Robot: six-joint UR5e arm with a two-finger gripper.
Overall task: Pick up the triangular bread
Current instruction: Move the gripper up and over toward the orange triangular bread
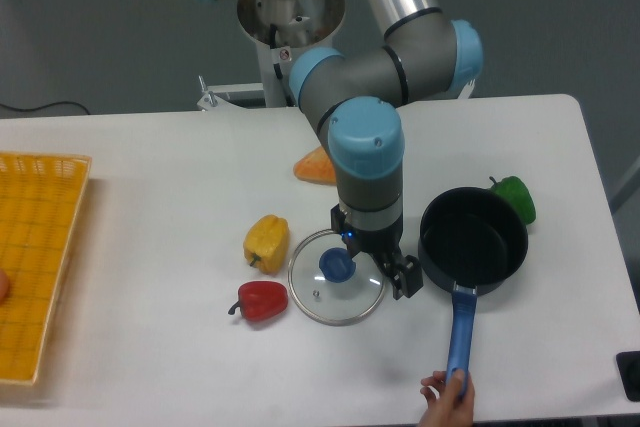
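**Orange-tan bread wedge sits behind my arm, not yet reached**

Orange-tan triangular bread (314,166) lies flat on the white table (150,147), just behind my wrist link, partly hidden by it. Nothing touches it. My gripper (388,269) hangs well above the table between the glass lid (335,292) with its blue knob and the black pot (472,239), near the lid's right rim. Fingers point down and slightly toward the camera; nothing visible between them, but whether they're spread or closed I can't tell from this angle.

Arm pose: elbow folded, forearm coming forward from the base, wrist vertical above the lid's edge. The bread is on the far side, so I judge I need to lift and swing back.

A human hand (447,394) holds the pot's blue handle (459,327) at the front edge, probably steadying it. Yellow pepper (266,243) and red pepper (261,300) sit left of the lid, green pepper (514,198) behind the pot, yellow basket (35,257) far left.
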